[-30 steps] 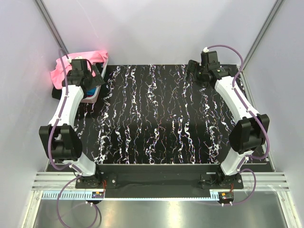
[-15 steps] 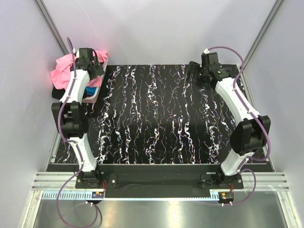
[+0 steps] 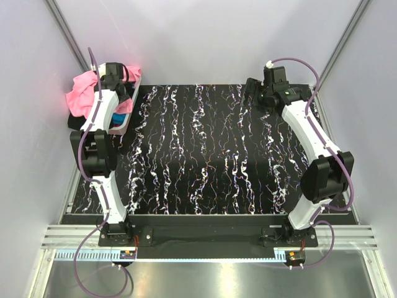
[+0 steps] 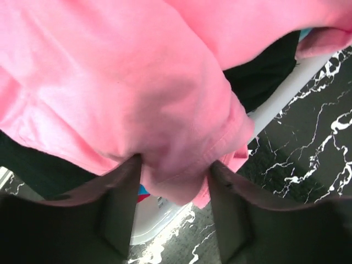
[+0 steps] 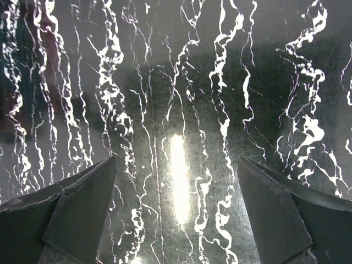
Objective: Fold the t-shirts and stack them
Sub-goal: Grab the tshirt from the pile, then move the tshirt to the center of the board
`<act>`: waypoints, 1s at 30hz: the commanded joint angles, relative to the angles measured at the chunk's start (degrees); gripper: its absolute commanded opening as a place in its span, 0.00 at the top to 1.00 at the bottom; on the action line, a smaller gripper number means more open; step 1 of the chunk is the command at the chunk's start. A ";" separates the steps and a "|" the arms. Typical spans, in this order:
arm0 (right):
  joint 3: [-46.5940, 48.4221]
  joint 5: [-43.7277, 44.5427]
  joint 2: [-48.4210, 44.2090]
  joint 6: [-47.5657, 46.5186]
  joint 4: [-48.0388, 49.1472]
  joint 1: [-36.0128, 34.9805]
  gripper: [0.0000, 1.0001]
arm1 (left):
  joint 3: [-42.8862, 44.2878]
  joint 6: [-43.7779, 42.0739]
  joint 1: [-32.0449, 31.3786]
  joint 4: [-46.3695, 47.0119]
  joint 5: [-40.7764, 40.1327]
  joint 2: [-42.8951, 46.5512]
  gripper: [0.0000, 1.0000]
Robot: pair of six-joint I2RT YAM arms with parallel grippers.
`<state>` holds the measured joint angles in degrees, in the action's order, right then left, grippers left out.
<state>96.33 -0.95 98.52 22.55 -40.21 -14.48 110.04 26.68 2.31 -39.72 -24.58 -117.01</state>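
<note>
Pink t-shirt (image 4: 137, 99) bunched, axis unclear, pinched in left jaws.

White arms (image 3: 308, 126), black joints (image 3: 93, 153), purple cables (image 3: 294, 60)

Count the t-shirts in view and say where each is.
3. The pink t-shirt lies heaped atop the white basket, pinched by the left fingers; the black t-shirt sits beneath it; the blue t-shirt peeks from inside the basket. More could be hidden underneath.
</note>
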 commanded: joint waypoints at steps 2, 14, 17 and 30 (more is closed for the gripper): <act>3.86 0.60 0.62 -1.19 0.57 -0.29 0.01 | 1.32 -0.48 -0.02 1.05 -3.11 0.82 0.63; 3.95 0.60 2.11 -0.49 0.04 -0.29 0.01 | -1.58 -1.27 -1.95 0.35 0.23 9.78 1.00; 4.04 0.34 2.47 -0.31 0.13 -0.29 0.01 | -0.44 -5.83 -5.90 0.61 1.80 12.07 1.00; 2.72 20.44 -2.10 6.80 -1.62 -0.29 0.02 | -4.90 -22.27 -29.53 6.05 33.70 26.79 1.00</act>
<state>98.67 10.04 100.57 25.89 -40.77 -14.48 107.44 12.12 -21.04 -39.40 -3.46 -99.35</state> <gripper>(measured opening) 0.982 0.049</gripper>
